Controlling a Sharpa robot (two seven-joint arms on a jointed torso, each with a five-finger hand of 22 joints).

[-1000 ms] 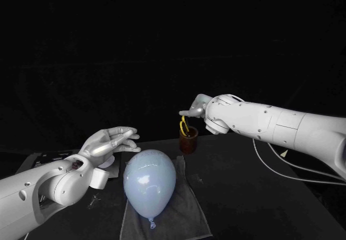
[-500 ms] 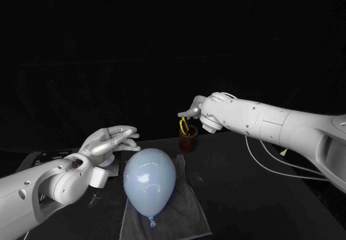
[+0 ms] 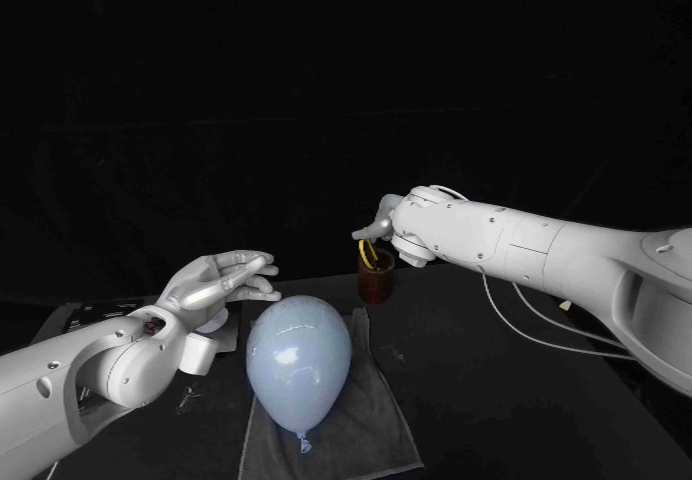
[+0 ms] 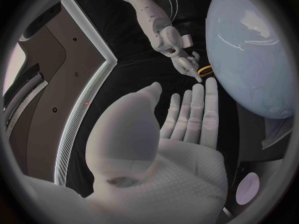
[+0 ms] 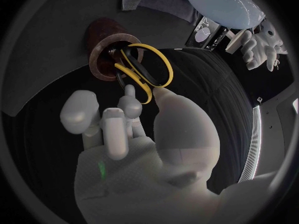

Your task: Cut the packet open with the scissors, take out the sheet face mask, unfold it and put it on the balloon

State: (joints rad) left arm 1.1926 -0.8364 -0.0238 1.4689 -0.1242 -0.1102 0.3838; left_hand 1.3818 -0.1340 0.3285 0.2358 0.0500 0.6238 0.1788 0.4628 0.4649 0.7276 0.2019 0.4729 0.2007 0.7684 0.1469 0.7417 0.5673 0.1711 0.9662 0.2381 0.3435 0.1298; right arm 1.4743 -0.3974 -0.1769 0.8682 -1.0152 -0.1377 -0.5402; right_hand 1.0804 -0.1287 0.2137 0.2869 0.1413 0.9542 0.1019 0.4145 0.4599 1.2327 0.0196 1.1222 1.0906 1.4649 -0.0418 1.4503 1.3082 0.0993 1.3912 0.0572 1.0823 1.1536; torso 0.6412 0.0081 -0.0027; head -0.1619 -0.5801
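Touching scissors' (image 5: 149, 67) yellow loops with right fingers (image 5: 129, 104); whether grasping, cannot tell. Scissors standing blades-down in cup (image 5: 99, 47) on desk (image 3: 519, 420), beyond balloon (image 3: 299, 360) lying on cloth (image 3: 361, 440). Holding left fingers (image 4: 198, 109) released, empty, beside balloon. Advising: threading loops fully, lifting straight up, avoiding tipping cup or swinging blades toward balloon.

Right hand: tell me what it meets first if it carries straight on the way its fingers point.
The scissors, whose yellow handle loops stick out of the brown cup. The right hand aims its fingers at them from close by; whether a fingertip touches them is unclear.
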